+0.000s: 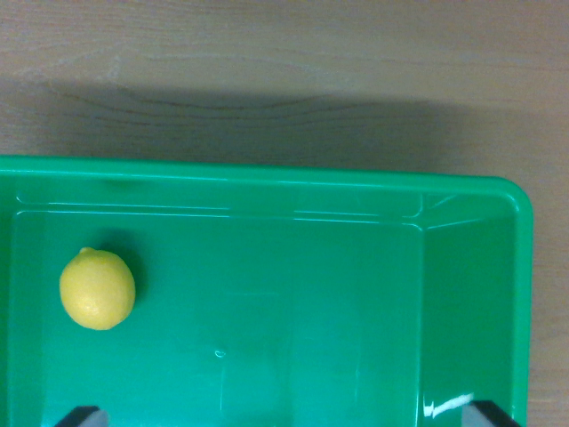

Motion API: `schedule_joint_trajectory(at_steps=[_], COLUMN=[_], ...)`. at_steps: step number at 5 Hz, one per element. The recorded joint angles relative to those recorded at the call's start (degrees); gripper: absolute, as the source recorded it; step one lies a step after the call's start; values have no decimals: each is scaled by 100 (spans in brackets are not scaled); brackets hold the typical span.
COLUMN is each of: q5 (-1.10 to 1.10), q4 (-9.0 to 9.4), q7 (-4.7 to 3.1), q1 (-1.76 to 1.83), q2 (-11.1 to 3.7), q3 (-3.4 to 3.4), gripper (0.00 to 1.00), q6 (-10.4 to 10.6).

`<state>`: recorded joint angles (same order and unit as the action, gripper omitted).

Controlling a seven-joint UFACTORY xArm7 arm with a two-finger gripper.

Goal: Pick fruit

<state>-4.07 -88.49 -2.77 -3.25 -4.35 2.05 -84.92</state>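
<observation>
A yellow lemon [97,289] lies on the floor of a green plastic bin [267,178], near the wrist view's left wall. Only the two dark fingertips [82,415] of my gripper [284,416] show, at the bottom corners of the view. They stand wide apart with nothing between them, so the gripper is open. The lemon sits above and just inside the left fingertip, apart from it.
The bin's far rim and right wall [520,294] frame the view. Beyond the rim lies a light wooden tabletop [284,71], with the bin's shadow on it. The bin floor holds nothing else in view.
</observation>
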Motion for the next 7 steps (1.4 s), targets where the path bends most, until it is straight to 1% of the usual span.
schedule_joint_trajectory(at_steps=[1, 2, 3, 4, 5, 6, 7], q5=[6, 6, 14, 14, 24, 24, 35], q4=[84, 84, 184, 184, 313, 313, 456], q7=[-23, -23, -51, -51, -86, -86, -126], q1=[21, 21, 47, 47, 80, 80, 116], q2=[-52, -52, -114, -114, -193, -193, -281], q3=[18, 18, 40, 40, 69, 69, 100], gripper=[0, 0, 0, 0, 0, 0, 0], q6=[122, 122, 269, 269, 457, 457, 665])
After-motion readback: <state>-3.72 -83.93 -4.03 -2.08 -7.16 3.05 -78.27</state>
